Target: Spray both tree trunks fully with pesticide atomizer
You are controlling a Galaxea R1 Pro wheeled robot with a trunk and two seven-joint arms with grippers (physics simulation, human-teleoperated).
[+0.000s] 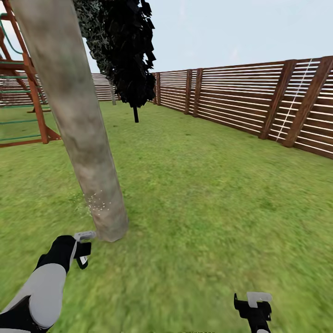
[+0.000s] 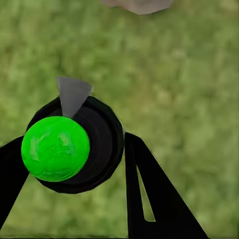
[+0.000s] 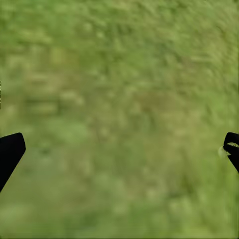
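I have the left tool [image 1: 82,249] low beside the foot of the trunk [image 1: 78,125], and in the left wrist view its two black fingers [image 2: 159,199] sit closed against the atomizer [image 2: 74,147], a black body with a bright green cap and a grey nozzle pointing away from the wrist. So the atomizer is in my grip, standing between the fingers, just beside the base of the trunk on the lawn [image 1: 208,185].

A scatter of pale specks shows on the bark low down, near the tool; I take that for spray landing, though only on a small patch. My worry is coverage: from this low and this near, the spray likely reaches only the bottom of the trunk, and the far side is hidden from me, so I could call it finished while much of the bark is bare. The nozzle could also knock the bark if I creep closer, and the atomizer might twist in the grip.

The right tool [image 1: 253,307] hangs over grass, well apart from the trunk, fingers spread wide and holding nothing. The fence [image 1: 259,101] runs behind.
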